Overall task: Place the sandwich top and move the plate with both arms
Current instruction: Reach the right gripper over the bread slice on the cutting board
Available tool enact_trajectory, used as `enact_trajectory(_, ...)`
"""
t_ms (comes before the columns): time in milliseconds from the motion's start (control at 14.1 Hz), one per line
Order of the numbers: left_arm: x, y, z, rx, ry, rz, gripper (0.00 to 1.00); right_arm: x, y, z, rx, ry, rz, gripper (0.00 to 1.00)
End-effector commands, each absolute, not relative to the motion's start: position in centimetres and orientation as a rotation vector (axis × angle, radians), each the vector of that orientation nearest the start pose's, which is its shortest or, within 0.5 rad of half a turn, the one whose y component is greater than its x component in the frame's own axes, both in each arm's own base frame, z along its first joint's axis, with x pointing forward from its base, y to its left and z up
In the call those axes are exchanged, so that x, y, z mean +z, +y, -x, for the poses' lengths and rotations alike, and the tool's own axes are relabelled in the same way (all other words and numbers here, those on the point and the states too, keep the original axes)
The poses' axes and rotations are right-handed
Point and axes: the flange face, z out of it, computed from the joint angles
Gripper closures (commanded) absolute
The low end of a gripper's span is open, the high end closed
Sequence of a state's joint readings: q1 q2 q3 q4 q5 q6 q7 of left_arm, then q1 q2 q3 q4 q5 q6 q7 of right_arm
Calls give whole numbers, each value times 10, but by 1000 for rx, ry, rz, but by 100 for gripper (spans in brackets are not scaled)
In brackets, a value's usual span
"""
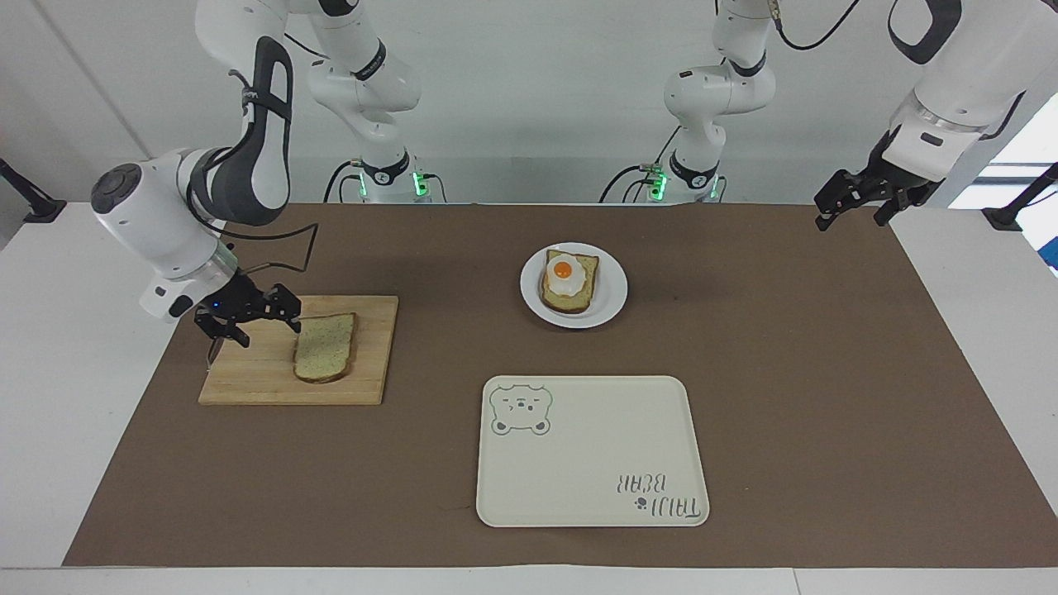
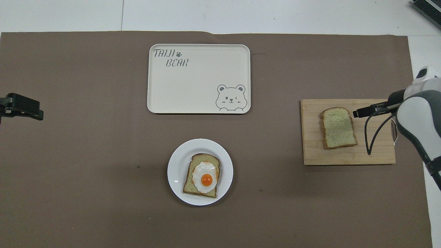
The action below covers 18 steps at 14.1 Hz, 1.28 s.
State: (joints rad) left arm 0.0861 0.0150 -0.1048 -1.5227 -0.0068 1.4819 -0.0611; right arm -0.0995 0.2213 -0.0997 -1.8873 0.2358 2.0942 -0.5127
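Facing view first: right gripper low beside the bread slice

Facing view: I see the right gripper (image 1: 252,318) low over the wooden cutting board (image 1: 248,372), fingers apart, pointing almost straight down by the sandwich top (image 1: 325,347), just beside its crust. That slice is speckled tan with a brown crust, flat on the pale grained board toward the right arm's end of the table. The arm above it bends down from a raised elbow, wrist tilted. My left gripper (image 1: 851,202) waits in the air over the edge of the brown mat (image 1: 826,372), fingers spread. The round white plate (image 1: 607,306) holds a bread slice with a glossy fried egg (image 1: 563,273).

Overhead view: only the right gripper's (image 2: 365,111) tip and wrist show, just beside the sandwich top (image 2: 338,128) on the board (image 2: 344,156). The left gripper (image 2: 22,106) shows as a black block at the frame edge. The plate (image 2: 177,162) lies nearer the robots than the smooth cream tray (image 2: 200,82), whose bear drawing and lettering read upright here.
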Motion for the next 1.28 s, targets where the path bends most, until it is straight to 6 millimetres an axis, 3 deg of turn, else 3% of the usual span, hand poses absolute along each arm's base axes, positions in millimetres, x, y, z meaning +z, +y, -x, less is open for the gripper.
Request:
enact_trajectory(0,636,-10,-552,100,-83,3128,0,378,-106,-596,-104,-305,2923,0)
enact_trajectory(213,636,-10,-552,100,-83,3128,0,351,-102,-591,-98,-303,2910,0)
enact_trajectory(355,636,-10,-552,100,-83,3128,0,326,-107,-593,-98,-409,2906,0)
enact_trajectory(710,636,-10,-552,100,-83,3128,0,308,-108,-582,-69,-447,2879,0)
enact_trajectory(1066,636,-10,-552,100,-83,3128,0,303,-105,-578,-56,-474,2872,0)
enact_trajectory(1208,636,-10,-552,100,-83,3128,0,304,-102,-579,-53,-477,2870,35)
